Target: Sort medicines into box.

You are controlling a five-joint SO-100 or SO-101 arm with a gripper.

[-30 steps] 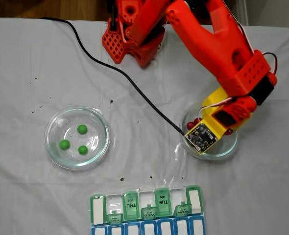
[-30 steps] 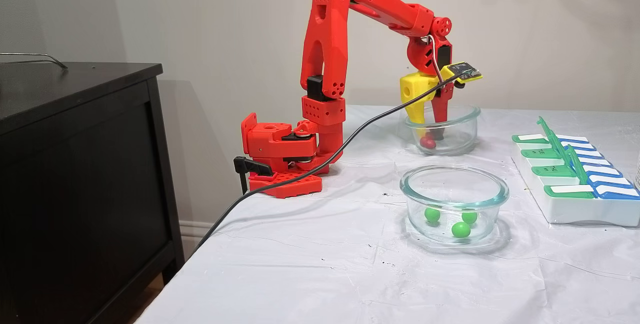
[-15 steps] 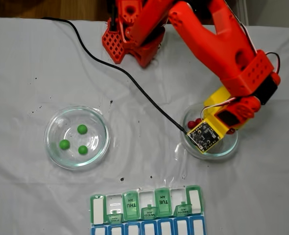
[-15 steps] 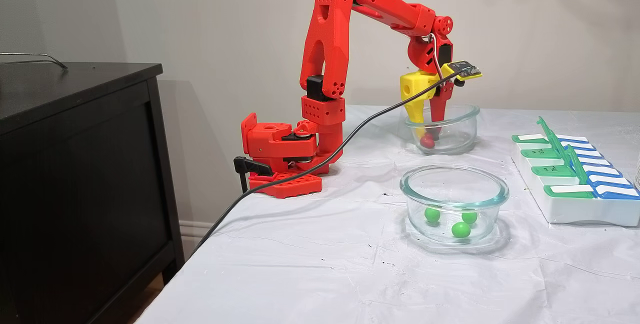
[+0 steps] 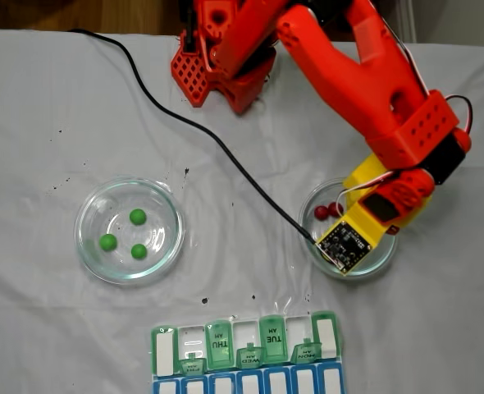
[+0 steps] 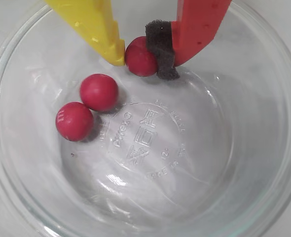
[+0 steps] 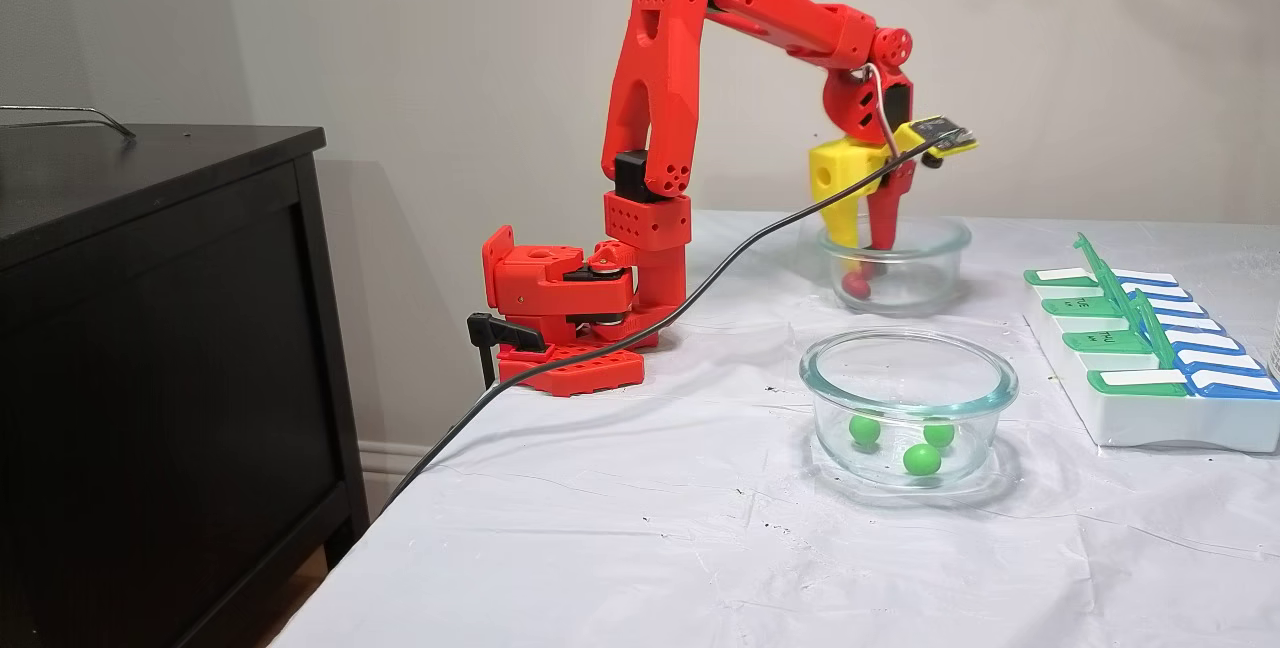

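Pinched between the yellow finger and the red, foam-padded finger, one dark red ball (image 6: 140, 57) sits in the gripper (image 6: 140, 58), low inside a clear glass dish (image 6: 264, 163). Wrist view, left to right: two more red balls (image 6: 86, 106) lie touching each other on the dish floor at the left, the held ball is up near the top middle, and the right half of the dish is bare glass with embossed lettering at its centre. Whether the held ball rests on the glass or is lifted off it is hard to say from this angle.

Across the white-covered counter (image 5: 45, 98) in a fixed view from above, a second glass dish (image 5: 94, 246) stands at the left with three green balls (image 5: 138, 217) loose in it, apart from one another. The red arm (image 5: 365, 74) reaches down to the red-ball dish (image 5: 381, 261) at the right. Along the bottom edge lies the pill box (image 5: 246, 349), its green lids marked THU, WED, TUE, MON, some standing raised, with a blue row adjoining below. In the side-on fixed view, the box (image 7: 1150, 408) is at the far right.
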